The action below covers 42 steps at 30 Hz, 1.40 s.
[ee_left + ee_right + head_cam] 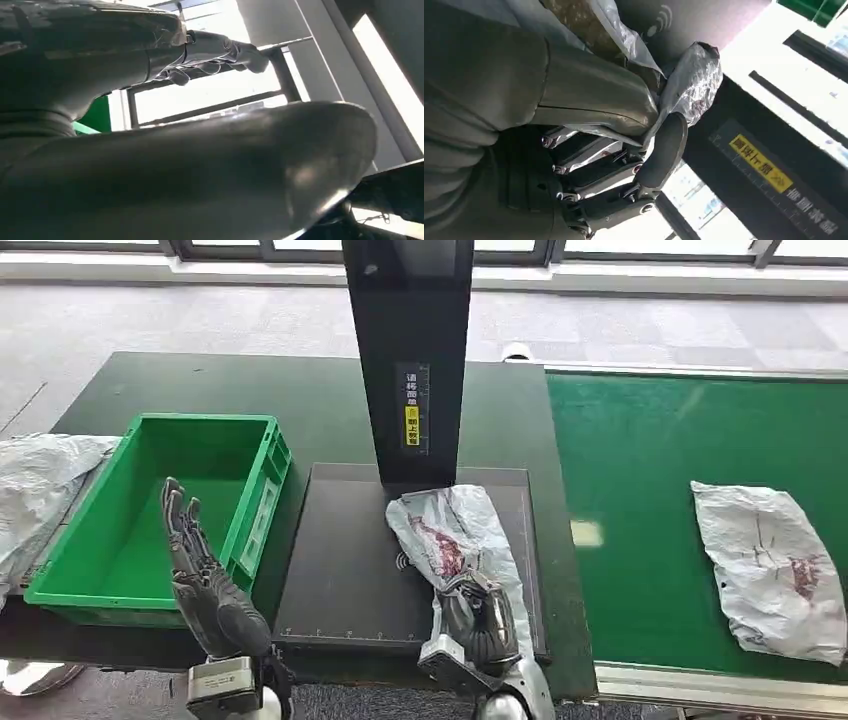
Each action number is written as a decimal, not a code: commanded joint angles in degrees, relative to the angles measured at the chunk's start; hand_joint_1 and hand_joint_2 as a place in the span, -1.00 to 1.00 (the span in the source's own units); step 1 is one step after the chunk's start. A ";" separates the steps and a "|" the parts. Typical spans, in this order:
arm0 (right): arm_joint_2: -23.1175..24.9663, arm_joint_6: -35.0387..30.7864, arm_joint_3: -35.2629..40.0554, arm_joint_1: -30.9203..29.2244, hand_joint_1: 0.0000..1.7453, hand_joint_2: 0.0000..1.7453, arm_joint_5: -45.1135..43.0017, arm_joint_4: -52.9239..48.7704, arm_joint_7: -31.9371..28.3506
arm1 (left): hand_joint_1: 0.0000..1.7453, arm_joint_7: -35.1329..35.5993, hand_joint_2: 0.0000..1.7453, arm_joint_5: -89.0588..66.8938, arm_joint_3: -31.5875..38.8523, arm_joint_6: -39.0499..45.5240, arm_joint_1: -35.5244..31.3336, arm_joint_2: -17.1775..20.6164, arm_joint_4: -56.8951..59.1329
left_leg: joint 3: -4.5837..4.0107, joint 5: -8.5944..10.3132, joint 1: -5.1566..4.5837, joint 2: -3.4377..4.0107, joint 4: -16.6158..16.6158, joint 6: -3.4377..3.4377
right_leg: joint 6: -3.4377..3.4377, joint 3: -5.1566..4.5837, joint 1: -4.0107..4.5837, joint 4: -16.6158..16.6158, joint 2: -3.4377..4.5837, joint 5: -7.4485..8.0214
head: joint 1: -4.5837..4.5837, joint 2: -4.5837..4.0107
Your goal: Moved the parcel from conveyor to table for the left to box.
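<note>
Grey carpet and a row of windows lie beyond a dark table [300, 390], which carries a black scanning pad [350, 560] with a tall black post [408, 340] rising from its far edge. Landmark for everything else is that pad. On its right half lies the parcel [455, 530], a crumpled grey plastic bag with dark red marks, its far end close to the foot of the post. The right hand [480, 615] sits at the near end of the parcel with its fingers curled around the plastic, gripping it; the right wrist view shows the bag [689, 85] bunched between the thick thumb and the darker fingers [594, 170]. Just left of the pad stands a green crate [262, 490]. The left hand [195, 550] is raised over the crate's near edge, fingers straight and slightly apart, holding nothing. Right of the pad runs the green conveyor [640, 460], with a second grey bag [770, 565] lying on it, well apart from the pad.
</note>
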 commanded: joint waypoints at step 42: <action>-3.71 9.96 8.66 3.00 -1.00 1.00 -5.10 -18.91 1.42 | -1.00 0.19 -1.00 0.22 0.26 0.05 -1.17 -2.99 9.13 | -0.02 0.04 0.00 -0.16 -0.07 0.03 | 0.02 0.06 0.03 -0.12 -0.18 0.01 | 0.00 0.00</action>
